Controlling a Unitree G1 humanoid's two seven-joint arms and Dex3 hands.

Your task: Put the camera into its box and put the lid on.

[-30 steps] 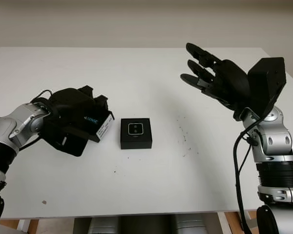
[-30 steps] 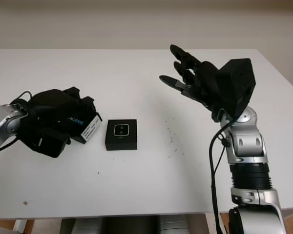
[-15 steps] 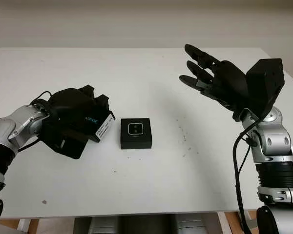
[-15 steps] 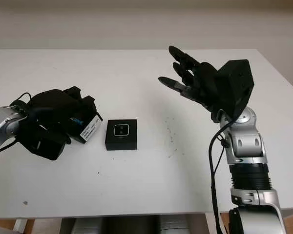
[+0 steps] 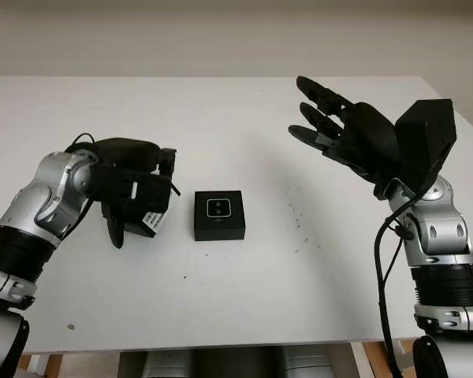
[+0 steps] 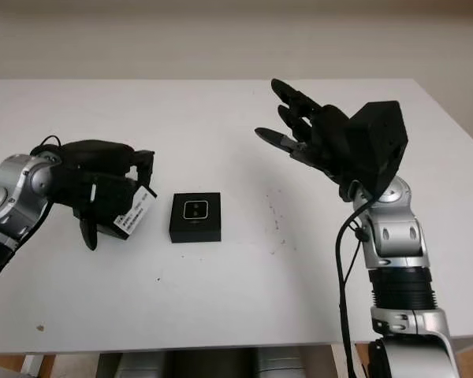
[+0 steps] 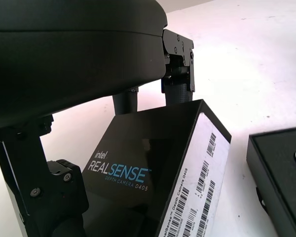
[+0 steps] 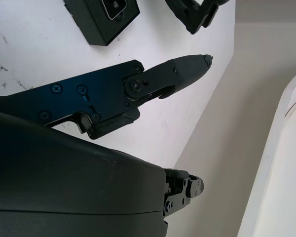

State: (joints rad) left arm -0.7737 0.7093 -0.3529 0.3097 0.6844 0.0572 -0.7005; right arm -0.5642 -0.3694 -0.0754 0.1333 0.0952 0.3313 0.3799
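A small black box [image 5: 219,224] lies open in the middle of the white table, and the camera [image 5: 219,208] sits inside it with its dark, pale-rimmed face up. Just left of the box, my left hand [image 5: 138,203] is shut on the black lid [image 7: 138,182], which carries "RealSense" lettering and a white barcode label [image 5: 151,221]. The lid is tilted and sits apart from the box, whose corner [image 7: 281,173] appears in the left wrist view. My right hand [image 5: 325,118] hangs open in the air over the table's right side, holding nothing.
The white table [image 5: 244,299] has a few dark specks right of the box and near its front edge. A pale wall stands behind the table's far edge. The right wrist view looks down on the box [image 8: 101,17].
My left hand has turned a little with the lid, so the fingers now cover it from above, and the forearm has swung up. The right hand has barely drifted.
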